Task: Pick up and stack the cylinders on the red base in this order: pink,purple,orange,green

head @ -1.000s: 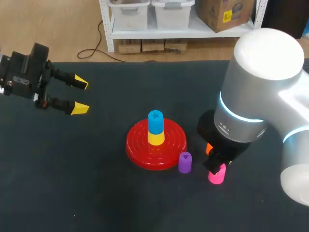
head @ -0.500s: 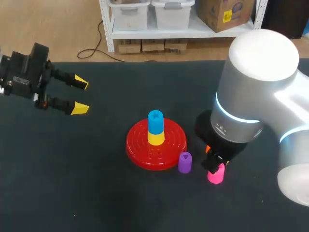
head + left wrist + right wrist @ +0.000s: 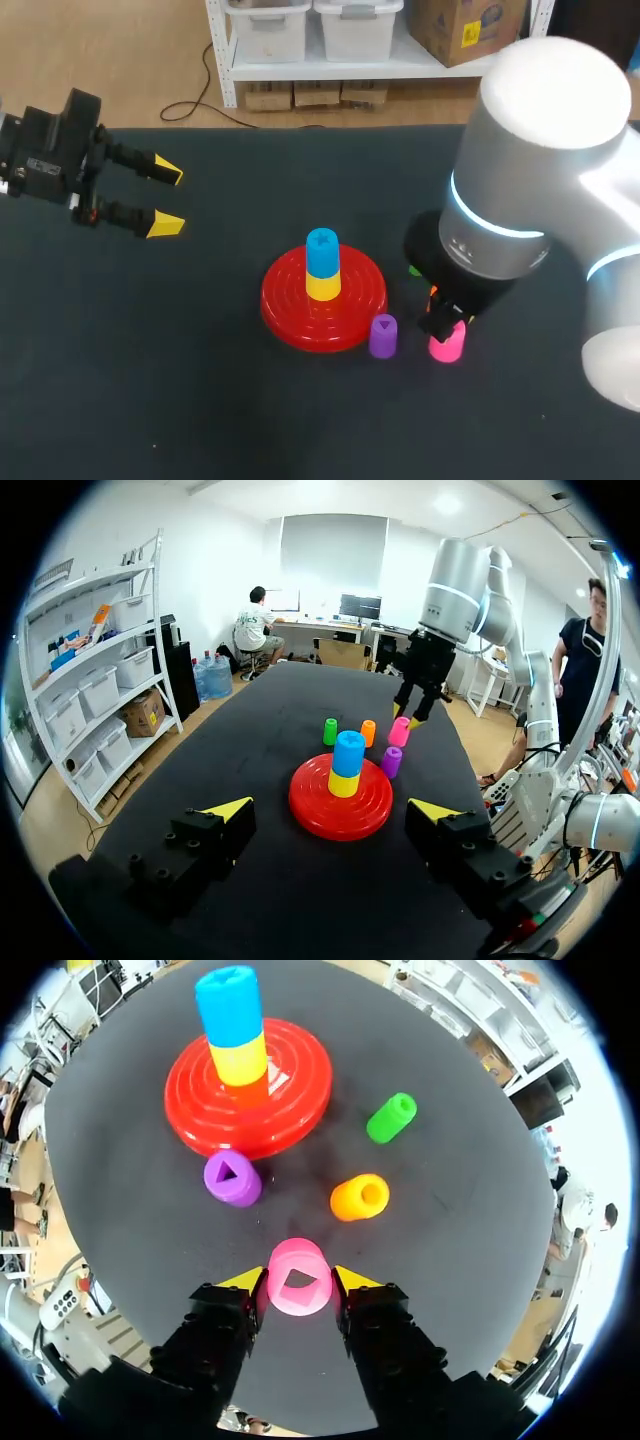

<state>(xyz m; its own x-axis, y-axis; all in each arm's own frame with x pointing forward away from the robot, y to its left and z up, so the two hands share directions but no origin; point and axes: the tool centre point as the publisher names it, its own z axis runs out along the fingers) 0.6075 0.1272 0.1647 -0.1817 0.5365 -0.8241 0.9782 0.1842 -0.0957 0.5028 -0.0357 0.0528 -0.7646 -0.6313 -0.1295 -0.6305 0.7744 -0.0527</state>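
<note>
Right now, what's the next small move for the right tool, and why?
Probably a short straight lift. The right tool looks closed on both sides of the pink, which stands apart from the purple and orange, so nothing seems to block rising. It has to clear the blue topping the base before moving over.

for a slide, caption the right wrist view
Right tool gripping the pink cylinder; purple cylinder, orange cylinder and green cylinder sit ahead by the red base with its yellow-and-blue stack.
</note>
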